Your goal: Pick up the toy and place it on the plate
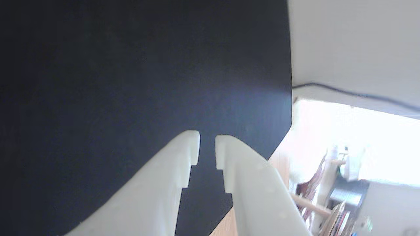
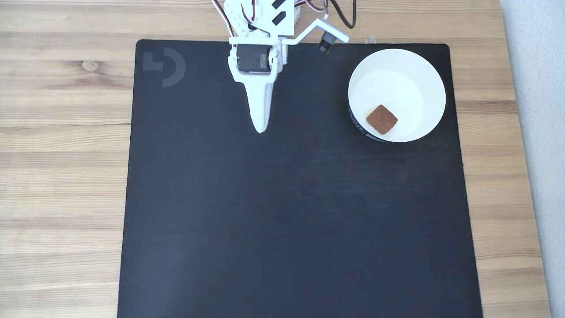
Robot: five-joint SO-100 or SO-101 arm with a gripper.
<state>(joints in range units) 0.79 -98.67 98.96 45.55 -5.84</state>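
Observation:
In the fixed view the reddish-brown toy lies flat inside the round white plate, near its lower-left wall, at the mat's upper right. My white gripper hangs over the top middle of the mat, well left of the plate and pointing down the picture. Its fingers meet in a single tip there. The wrist view shows the gripper from behind, its jaws nearly together with a thin slit between them and nothing held.
A black mat covers most of the wooden table; it also lies behind the fingers in the wrist view as the dark mat. Cables run from the arm base at the top edge. A pale strip borders the table's right side.

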